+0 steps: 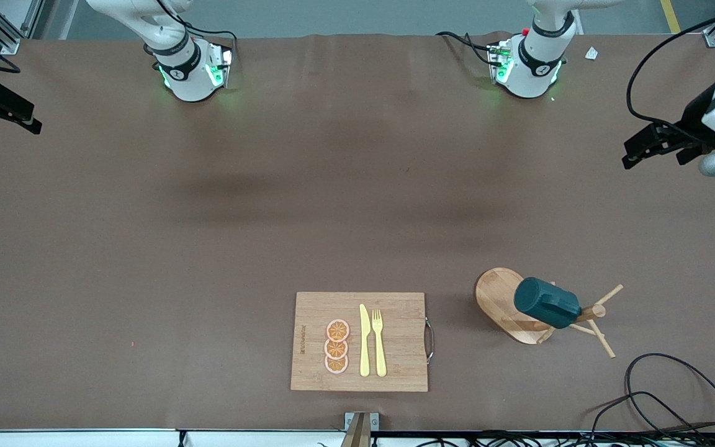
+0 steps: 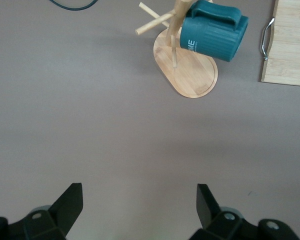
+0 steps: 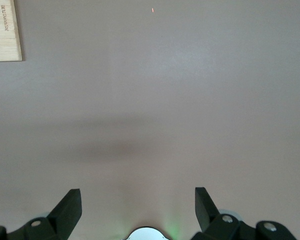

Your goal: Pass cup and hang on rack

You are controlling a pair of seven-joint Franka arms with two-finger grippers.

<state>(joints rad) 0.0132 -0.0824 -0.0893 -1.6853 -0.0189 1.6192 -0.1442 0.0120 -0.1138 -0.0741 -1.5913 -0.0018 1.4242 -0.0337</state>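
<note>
The dark teal cup [image 1: 547,303] hangs tilted on a peg of the wooden rack [image 1: 497,298], which stands near the front camera toward the left arm's end of the table. The left wrist view shows the cup [image 2: 212,36] with its handle over a peg, above the rack's oval base [image 2: 190,72]. My left gripper [image 1: 649,152] hovers at the table's edge at its own end, away from the rack. It is open [image 2: 140,192] with nothing between its fingers. My right gripper [image 1: 16,115] waits at the table's other end, open [image 3: 137,195] over bare table.
A bamboo cutting board [image 1: 401,310] lies near the front edge at mid-table. It carries a yellow knife [image 1: 364,340], a yellow fork [image 1: 379,341] and three orange slices [image 1: 336,346]. Black cables [image 1: 674,397] coil near the front corner beside the rack.
</note>
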